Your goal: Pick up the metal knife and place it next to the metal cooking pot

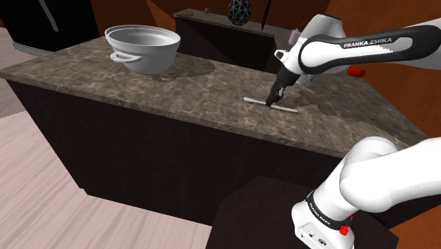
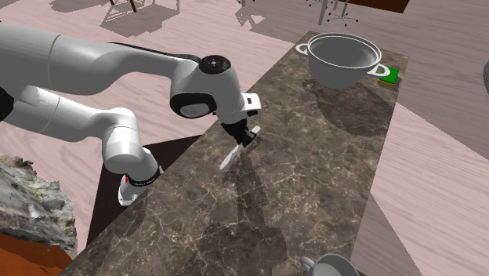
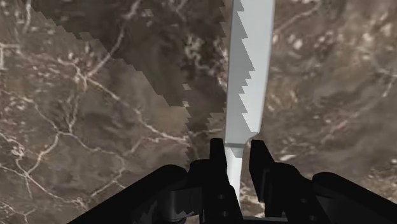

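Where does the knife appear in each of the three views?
Shoulder view: the knife lies flat on the countertop, right of centre, under the claw.
Second exterior view: the knife is left of centre, near the countertop's edge, just below the claw.
Wrist view: the knife runs away from the claw across the countertop.
Shared landmark: the claw, at the knife in every view.

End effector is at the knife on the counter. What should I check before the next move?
1. Knife lined up in the end effector: ok, its narrow end lies between the fingers.
2. Grip closed on knife: not ok, the fingers stand apart, with a gap on one side.
3. Knife flat on the marble countertop: ok.
4. Counter between knife and cooking pot bare: ok.
5. Pot upright, with bare counter beside it: ok.
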`<move>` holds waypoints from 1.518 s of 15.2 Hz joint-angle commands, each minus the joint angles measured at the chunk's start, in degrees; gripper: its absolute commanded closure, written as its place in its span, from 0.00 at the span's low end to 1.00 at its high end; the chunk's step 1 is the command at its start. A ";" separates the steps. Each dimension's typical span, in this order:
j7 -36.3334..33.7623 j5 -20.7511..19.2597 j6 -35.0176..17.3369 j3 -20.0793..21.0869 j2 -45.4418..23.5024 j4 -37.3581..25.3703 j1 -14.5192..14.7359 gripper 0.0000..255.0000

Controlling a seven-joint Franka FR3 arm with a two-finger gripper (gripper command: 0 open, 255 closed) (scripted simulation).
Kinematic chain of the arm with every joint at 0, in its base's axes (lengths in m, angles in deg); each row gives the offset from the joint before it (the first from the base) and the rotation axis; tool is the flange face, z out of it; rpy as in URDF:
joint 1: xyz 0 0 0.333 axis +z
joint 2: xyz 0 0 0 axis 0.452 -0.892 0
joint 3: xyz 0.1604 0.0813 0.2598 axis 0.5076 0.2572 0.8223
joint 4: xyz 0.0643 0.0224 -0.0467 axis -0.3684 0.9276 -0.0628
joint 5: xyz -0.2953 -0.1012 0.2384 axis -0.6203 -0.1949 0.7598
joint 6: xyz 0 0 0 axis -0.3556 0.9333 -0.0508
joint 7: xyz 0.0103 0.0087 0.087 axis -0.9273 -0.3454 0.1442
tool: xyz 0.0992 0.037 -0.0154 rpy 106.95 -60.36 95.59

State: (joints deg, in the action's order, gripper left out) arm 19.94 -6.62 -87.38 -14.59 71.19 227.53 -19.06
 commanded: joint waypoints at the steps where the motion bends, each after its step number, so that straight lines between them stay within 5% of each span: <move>1: -0.22 0.08 1.71 0.39 0.71 -0.95 -0.02 1.00; 23: -1.36 1.72 19.31 3.30 2.95 -16.37 0.79 1.00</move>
State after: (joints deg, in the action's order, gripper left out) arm 18.56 -4.95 -69.08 -11.37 74.09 212.11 -18.28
